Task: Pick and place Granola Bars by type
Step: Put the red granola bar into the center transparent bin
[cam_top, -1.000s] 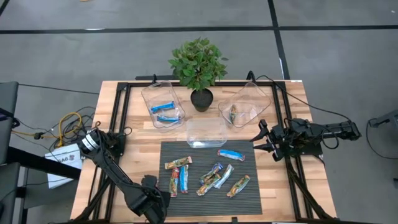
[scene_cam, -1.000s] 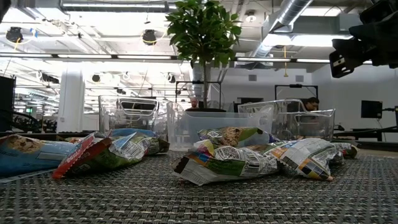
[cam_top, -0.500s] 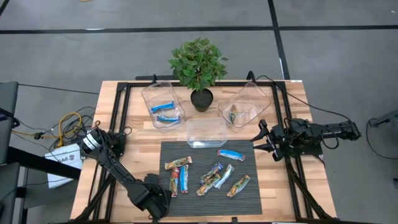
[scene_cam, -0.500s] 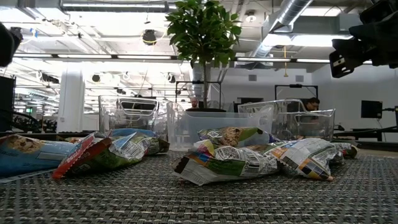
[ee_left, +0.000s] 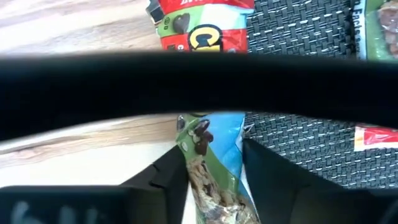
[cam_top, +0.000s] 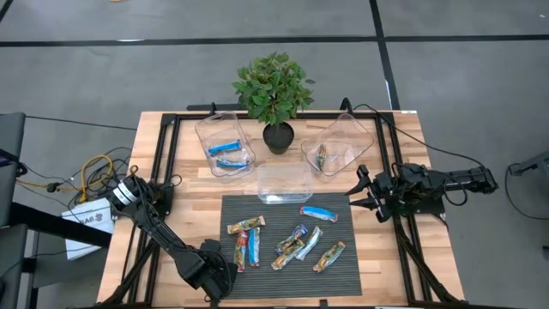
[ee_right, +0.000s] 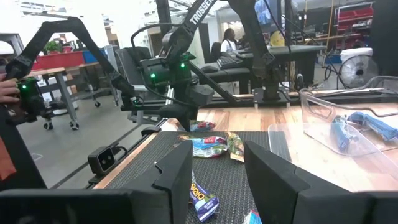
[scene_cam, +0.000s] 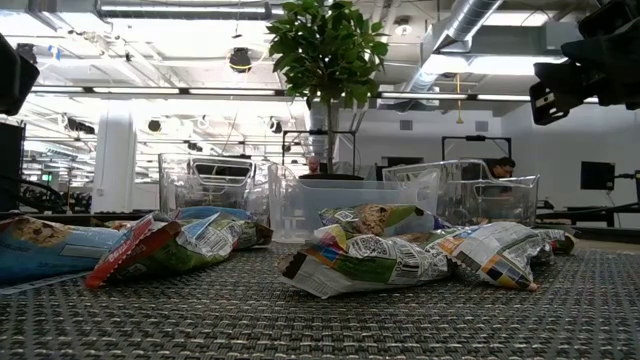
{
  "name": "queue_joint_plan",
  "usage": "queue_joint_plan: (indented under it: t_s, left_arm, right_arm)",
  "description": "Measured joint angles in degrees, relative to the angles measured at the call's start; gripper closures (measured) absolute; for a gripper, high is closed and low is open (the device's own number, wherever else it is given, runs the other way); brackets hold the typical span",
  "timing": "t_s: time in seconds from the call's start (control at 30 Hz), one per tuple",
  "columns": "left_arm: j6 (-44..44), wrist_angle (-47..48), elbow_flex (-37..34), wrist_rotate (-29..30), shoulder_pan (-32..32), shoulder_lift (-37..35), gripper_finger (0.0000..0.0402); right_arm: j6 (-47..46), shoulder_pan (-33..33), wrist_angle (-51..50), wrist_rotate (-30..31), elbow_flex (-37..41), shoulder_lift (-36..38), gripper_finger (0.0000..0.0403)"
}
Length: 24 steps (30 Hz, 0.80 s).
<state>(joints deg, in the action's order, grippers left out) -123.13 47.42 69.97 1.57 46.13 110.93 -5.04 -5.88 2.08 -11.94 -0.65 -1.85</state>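
Several granola bars lie flat on the dark mat (cam_top: 283,275): a red-green one (cam_top: 245,225), a red one (cam_top: 240,251) beside a blue one (cam_top: 254,247), a cluster (cam_top: 296,242), a green-gold one (cam_top: 329,256) and a blue one (cam_top: 317,213). My left gripper (cam_top: 228,264) is part open, low over the mat's near left corner. In the left wrist view its fingers (ee_left: 214,168) stand either side of a green and blue wrapper end (ee_left: 211,149), down at its sides and closing on it. My right gripper (cam_top: 357,193) is open and empty at the table's right side.
Three clear tubs stand behind the mat: the left tub (cam_top: 206,137) holds blue bars (cam_top: 227,153), the right tub (cam_top: 352,133) holds a green-gold bar (cam_top: 322,156), the third (cam_top: 284,193) is in the middle. A potted plant (cam_top: 273,90) stands at the back. People sit in the room behind.
My left gripper has come down toward the red and blue bars at the mat's left, and into the low view's top left. The bars have stayed where they were.
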Motion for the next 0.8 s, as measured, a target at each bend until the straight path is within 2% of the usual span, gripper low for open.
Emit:
queue_joint_plan:
  t_s: [0.2,0.37,0.57,0.8]
  left_arm:
    - [1.2,0.1,-0.2,1.6,0.0,-0.8,0.0343]
    - [1.4,2.7,-0.3,6.4,-0.2,-2.9,0.0382]
    - [2.1,2.6,-0.3,13.0,0.0,-5.9,0.0391]
    - [3.4,1.0,-0.3,28.5,-0.2,-10.3,0.0384]
  right_arm:
    - [0.0,0.0,0.0,0.0,0.0,0.0,0.0266]
    - [0.0,0.0,0.0,0.0,0.0,0.0,0.0266]
    - [0.0,0.0,0.0,0.0,0.0,0.0,0.0264]
    - [0.0,0.0,0.0,0.0,0.0,0.0,0.0266]
